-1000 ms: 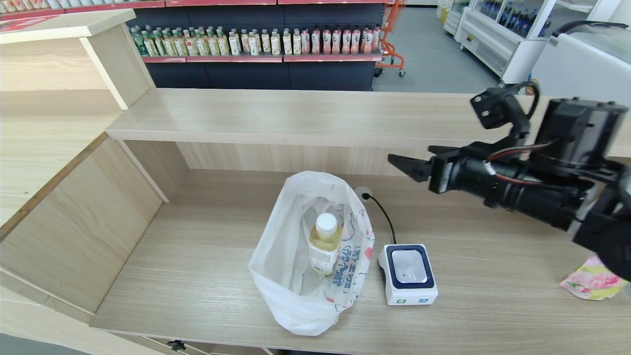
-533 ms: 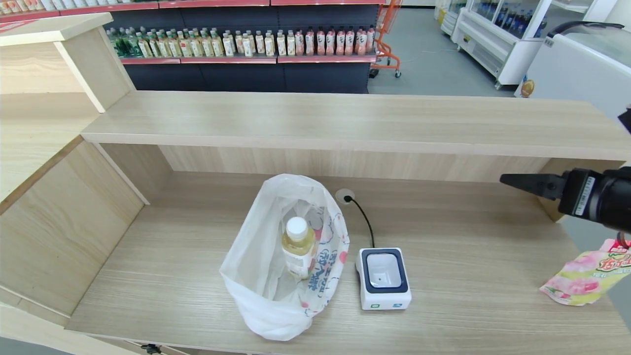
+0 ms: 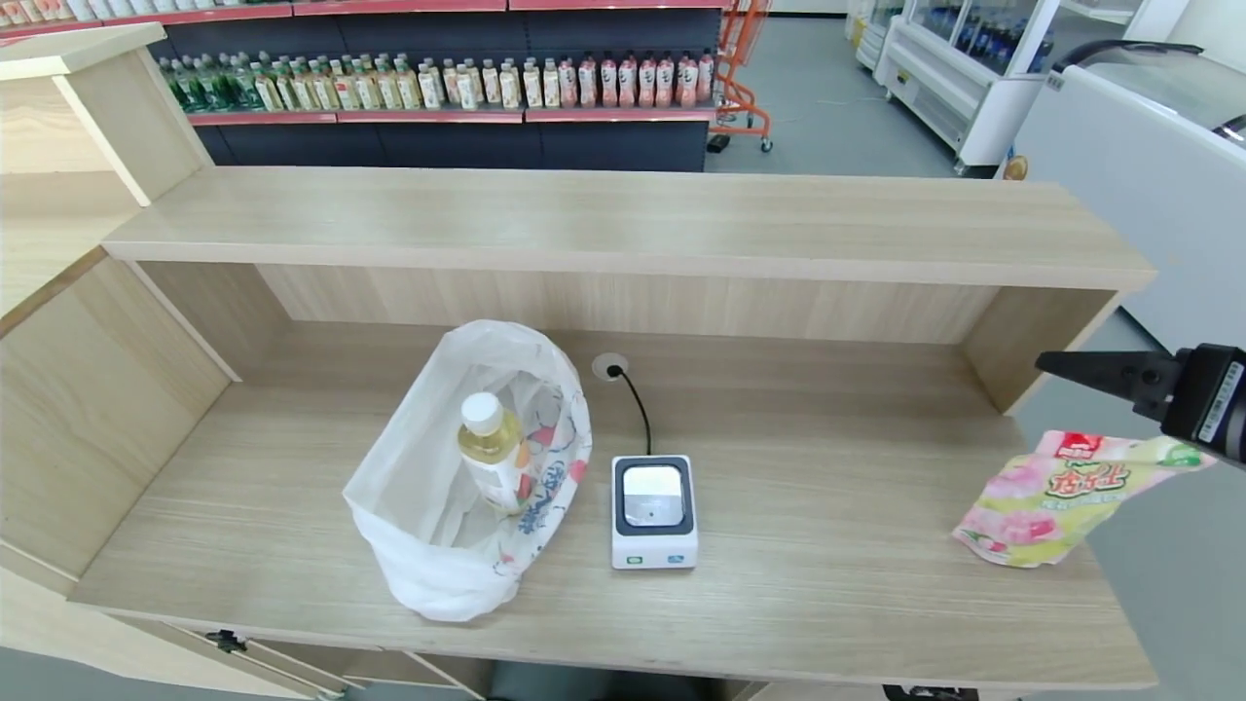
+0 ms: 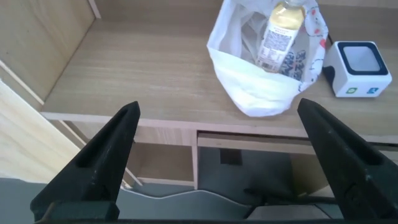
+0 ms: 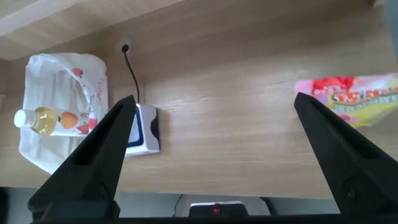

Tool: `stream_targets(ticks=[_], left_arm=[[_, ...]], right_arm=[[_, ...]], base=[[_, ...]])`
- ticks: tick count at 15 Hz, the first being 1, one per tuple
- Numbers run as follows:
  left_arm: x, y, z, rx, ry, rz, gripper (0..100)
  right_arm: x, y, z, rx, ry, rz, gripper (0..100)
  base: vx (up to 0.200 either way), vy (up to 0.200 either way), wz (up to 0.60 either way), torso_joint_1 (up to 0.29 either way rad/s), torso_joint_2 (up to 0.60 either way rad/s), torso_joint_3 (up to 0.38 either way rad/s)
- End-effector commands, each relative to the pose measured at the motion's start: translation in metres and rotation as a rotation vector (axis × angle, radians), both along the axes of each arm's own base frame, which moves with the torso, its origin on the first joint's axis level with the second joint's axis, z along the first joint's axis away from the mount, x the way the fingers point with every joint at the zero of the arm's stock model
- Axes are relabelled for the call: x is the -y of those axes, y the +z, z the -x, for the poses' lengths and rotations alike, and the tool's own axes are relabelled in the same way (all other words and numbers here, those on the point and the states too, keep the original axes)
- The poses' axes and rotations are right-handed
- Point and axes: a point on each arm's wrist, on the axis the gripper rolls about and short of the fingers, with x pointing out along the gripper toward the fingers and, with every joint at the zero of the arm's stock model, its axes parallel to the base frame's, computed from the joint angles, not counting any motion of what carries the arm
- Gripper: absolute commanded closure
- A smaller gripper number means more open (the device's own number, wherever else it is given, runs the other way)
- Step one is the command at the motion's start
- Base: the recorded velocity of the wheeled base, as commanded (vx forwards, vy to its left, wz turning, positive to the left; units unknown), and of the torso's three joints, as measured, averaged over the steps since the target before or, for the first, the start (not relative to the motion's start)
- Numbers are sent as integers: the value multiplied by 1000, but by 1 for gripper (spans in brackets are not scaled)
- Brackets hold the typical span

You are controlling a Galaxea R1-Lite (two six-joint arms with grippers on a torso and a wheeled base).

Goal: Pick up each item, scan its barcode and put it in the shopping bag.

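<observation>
You had the right claw (image 5: 214, 98) spread wide with nothing between its fingers. It hung off the right end of the counter (image 3: 837, 545), at about 1 o'clock from the pouch (image 3: 1056, 497). The pink-and-green pouch lay flat at 3 o'clock on the counter, one corner reaching past the edge, and nothing touched it. Your left claw (image 4: 219, 104) was just as wide open and empty, off the counter's near edge, around 7 o'clock from the shopping bag (image 3: 428, 555). The white bag stood open at 9 o'clock from the scanner (image 3: 653, 508), just beside it, with a bottle (image 3: 487, 453) of yellow drink standing inside. The scanner's cable (image 3: 638, 409) ran off toward 12 o'clock.
</observation>
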Motion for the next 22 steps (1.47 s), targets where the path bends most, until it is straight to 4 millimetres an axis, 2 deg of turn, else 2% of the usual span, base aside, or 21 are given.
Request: stream_targets(ticks=[1,4,5,9,13,17,22], left_arm=[[0,0,0,-1,1,0,0],[0,0,0,-1,1,-3,0],[0,0,0,-1,1,-5,0],[0,0,0,-1,1,-5,0],[0,0,0,-1,-1,-7,0],[0,0,0,-1,1,-3,0],[0,0,0,-1,1,-5,0]], right_arm=[[1,-2,0,-30,-15,-14,0],[8,-4,-12,-61,-96,-46,0],[20,-3,-30,-81,-185,-78,0],[37,-2,-59,-108,-305,-148,0],[37,-6,-61,-127,-325,-200,0],[37,-10,-61,-166,-361,-250,0],[42,-25,-77,-227,-416,-299,0]], base=[[-200,-200,0,2,2,-2],[-67,-67,0,-1,1,1],[0,0,0,0,0,0],[0,0,0,0,0,0],[0,-150,0,4,2,-1],[0,0,0,0,0,0],[0,0,0,0,0,0]])
